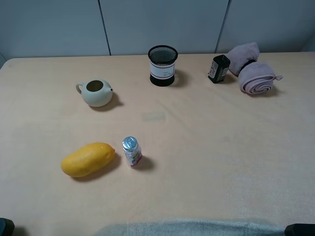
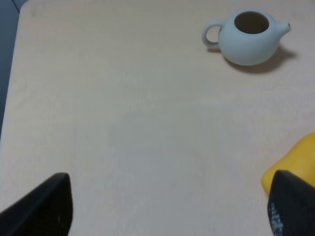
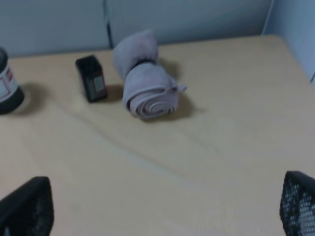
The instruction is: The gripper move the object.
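Note:
The small clear bottle (image 1: 132, 152) with a silver cap and pink-red label stands upright on the table, just right of the yellow mango (image 1: 88, 159). It does not show in either wrist view. My left gripper (image 2: 167, 209) is open and empty, its fingers (image 2: 47, 206) wide apart over bare table near the front left, with the mango's end (image 2: 293, 164) by one finger. My right gripper (image 3: 162, 209) is open and empty over the table at the right, far from the bottle. Only small dark bits of the arms show at the exterior view's lower corners.
A pale teapot (image 1: 95, 92) stands at the left back, also in the left wrist view (image 2: 246, 37). A black mesh cup (image 1: 162, 65), a dark square bottle (image 1: 218, 68) and a rolled pink towel (image 1: 252, 73) line the back. The towel (image 3: 145, 81) shows in the right wrist view.

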You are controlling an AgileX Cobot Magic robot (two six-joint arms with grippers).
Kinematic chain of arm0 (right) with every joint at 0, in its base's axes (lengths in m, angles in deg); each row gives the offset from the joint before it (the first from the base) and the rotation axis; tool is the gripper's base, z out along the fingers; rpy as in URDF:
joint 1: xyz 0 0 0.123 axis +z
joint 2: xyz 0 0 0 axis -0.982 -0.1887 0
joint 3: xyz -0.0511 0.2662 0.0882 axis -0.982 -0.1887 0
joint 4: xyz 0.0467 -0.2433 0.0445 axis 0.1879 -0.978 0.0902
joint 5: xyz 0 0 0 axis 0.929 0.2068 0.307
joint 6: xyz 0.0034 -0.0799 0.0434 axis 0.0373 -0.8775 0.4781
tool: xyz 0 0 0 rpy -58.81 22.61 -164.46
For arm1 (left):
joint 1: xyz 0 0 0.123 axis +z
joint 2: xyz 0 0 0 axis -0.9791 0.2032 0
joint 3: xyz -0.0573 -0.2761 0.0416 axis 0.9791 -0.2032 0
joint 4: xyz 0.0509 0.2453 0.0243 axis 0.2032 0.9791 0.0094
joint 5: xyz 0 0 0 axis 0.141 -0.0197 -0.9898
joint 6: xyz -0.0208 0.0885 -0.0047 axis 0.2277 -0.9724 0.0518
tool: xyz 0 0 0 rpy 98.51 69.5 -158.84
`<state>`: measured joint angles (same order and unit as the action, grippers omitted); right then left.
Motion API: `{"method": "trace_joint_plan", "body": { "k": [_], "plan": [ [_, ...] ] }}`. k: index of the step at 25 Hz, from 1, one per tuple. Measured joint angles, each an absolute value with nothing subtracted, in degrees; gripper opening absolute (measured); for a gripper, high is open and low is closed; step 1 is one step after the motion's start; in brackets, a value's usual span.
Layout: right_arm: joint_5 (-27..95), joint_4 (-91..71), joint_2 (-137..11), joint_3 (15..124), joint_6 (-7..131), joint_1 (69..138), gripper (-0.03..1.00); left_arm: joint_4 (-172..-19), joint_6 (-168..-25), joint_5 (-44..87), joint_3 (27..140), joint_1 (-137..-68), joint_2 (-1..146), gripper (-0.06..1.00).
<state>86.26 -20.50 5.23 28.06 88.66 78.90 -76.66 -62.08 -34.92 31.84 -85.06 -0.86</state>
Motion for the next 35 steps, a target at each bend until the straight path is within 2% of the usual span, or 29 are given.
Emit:
{"method": "trace_joint_plan", "body": {
  "k": [10, 35],
  "plan": [
    [84.6, -19.9, 10.6, 18.2, 85.6, 77.2, 0.69, -76.7, -62.1, -34.9, 31.8, -85.1, -0.9, 0.79],
    [83.6, -19.8, 10.6, 17.8, 85.2, 77.2, 0.69, -76.7, -62.1, -34.9, 31.8, -85.1, -0.9, 0.79]
  ]
}}
